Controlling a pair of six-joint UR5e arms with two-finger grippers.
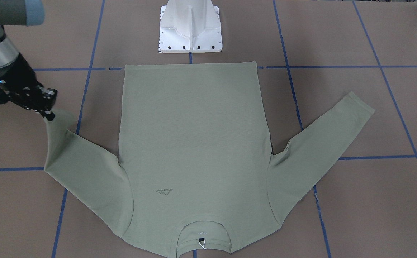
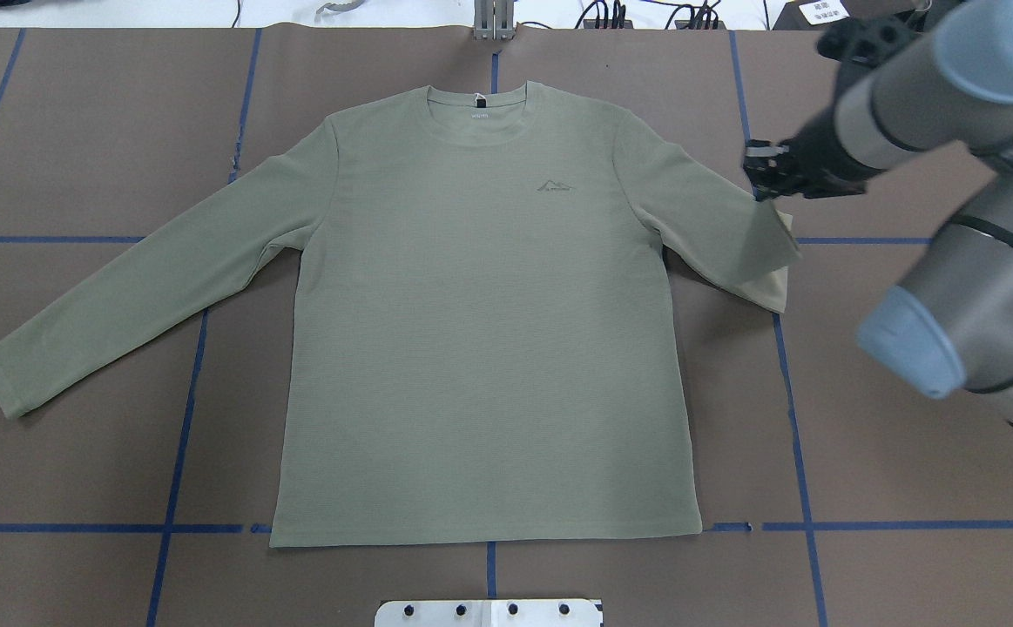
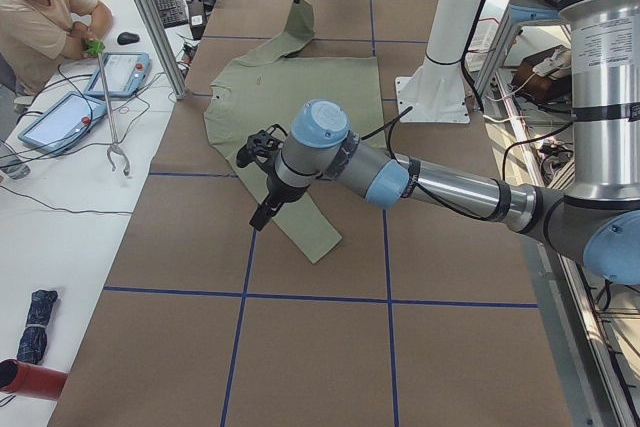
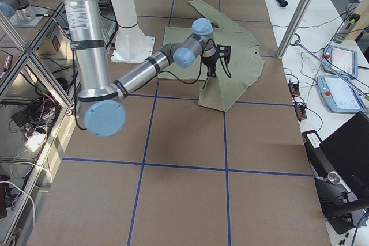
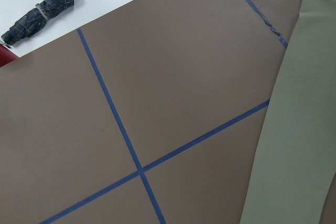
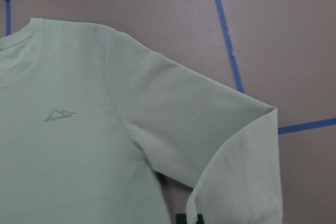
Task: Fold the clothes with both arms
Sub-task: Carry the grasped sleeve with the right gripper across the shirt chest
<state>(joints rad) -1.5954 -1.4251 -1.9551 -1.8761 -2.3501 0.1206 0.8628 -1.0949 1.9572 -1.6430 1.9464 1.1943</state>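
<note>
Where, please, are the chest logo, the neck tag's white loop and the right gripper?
chest logo (image 2: pixel 556 185): overhead view, on the centre of the mountain outline.
white loop (image 1: pixel 202 244): front-facing view, on the loop's thin cord.
right gripper (image 1: pixel 49 116): front-facing view, between the fingertips gripping the sleeve (image 1: pixel 72 154).

Grey-and-silver left arm and right arm, light-blue joint caps, black cables, black left tool and right tool.

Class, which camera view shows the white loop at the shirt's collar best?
The front-facing view: the loop lies near the camera, sharp against the green shirt. In the overhead view it is only a tiny white speck. The side views are too far off to show it, and neither wrist view takes it in.
</note>
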